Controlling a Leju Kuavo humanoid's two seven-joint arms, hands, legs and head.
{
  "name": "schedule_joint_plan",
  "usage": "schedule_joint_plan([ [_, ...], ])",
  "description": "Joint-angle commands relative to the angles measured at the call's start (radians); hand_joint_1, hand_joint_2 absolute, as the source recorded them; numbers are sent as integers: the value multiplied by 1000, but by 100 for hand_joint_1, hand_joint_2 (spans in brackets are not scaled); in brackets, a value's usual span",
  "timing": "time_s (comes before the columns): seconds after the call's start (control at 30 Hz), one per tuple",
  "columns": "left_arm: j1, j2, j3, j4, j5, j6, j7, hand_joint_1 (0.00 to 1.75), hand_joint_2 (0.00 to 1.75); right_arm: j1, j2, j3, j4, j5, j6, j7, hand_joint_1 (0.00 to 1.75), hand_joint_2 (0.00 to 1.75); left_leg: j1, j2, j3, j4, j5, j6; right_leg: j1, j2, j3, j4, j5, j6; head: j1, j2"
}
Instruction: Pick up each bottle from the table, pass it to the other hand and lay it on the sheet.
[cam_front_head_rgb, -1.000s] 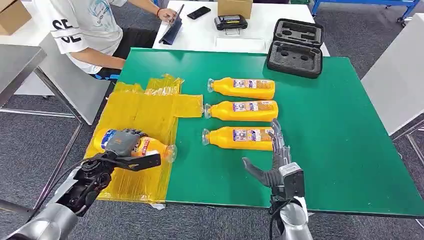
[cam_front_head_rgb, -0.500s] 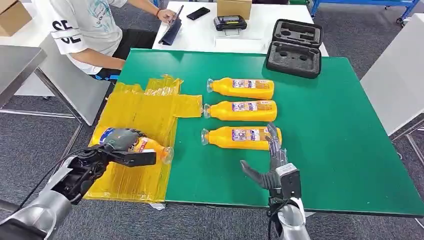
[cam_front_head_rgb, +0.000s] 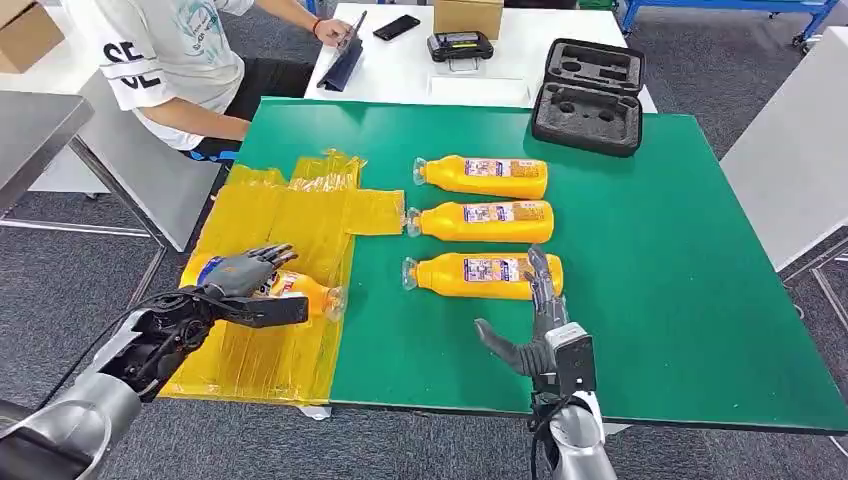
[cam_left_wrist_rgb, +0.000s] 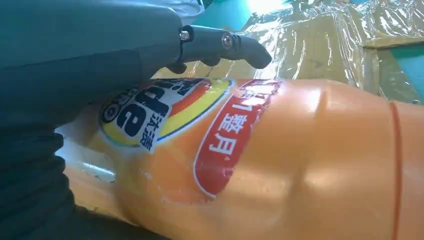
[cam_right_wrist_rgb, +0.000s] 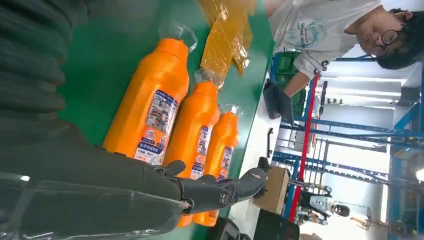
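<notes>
An orange bottle (cam_front_head_rgb: 306, 293) lies on its side on the yellow sheet (cam_front_head_rgb: 290, 215) at the green table's left, cap toward the middle. My left hand (cam_front_head_rgb: 243, 283) hovers over its base end with fingers spread above the label and the thumb in front; in the left wrist view a fingertip (cam_left_wrist_rgb: 250, 47) stands just off the bottle (cam_left_wrist_rgb: 280, 165). Three more orange bottles lie in a row on the green table: far (cam_front_head_rgb: 483, 176), middle (cam_front_head_rgb: 480, 221), near (cam_front_head_rgb: 483, 275). My right hand (cam_front_head_rgb: 535, 330) is open, fingers up, beside the near bottle's base (cam_right_wrist_rgb: 150, 105).
A black foam case (cam_front_head_rgb: 590, 95) sits at the table's far edge. A person (cam_front_head_rgb: 175, 60) sits at the back left by a white table (cam_front_head_rgb: 400, 65) with a phone, a device and a box. The sheet's near edge hangs at the table front.
My left hand's fingers have lifted and spread off the bottle, which now rests on the sheet. The right hand has barely moved.
</notes>
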Motion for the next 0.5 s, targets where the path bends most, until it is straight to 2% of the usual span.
schedule_joint_plan([
  [0.03, 3, 41, -73, 67, 1, -27, -4, 0, 175, -44, -19, 17, 73, -4, -3, -2, 0, 175, 0, 3, 3, -1, -1, 0, 0, 3, 2, -1, 0, -1, 0, 0],
  [0.23, -9, 53, -75, 54, 11, -42, -20, 0, 175, -55, -22, 19, 87, -4, -3, -2, 0, 175, 0, 4, 5, -2, -2, -1, 0, 4, 3, -1, -1, -1, 0, 0],
  [0.43, 42, 155, -114, -91, 35, -99, -48, 0, 175, -61, -30, 29, 102, -14, -3, -3, 0, 175, 0, 5, 3, -1, -1, -1, 0, 4, 1, 0, 0, -1, 0, 0],
  [0.5, 57, 161, -116, -114, 36, -105, -45, 0, 175, -60, -31, 31, 101, -15, -3, -3, 0, 175, 0, 7, 4, -2, -1, -1, 0, 6, 2, -1, 0, -1, 0, 0],
])
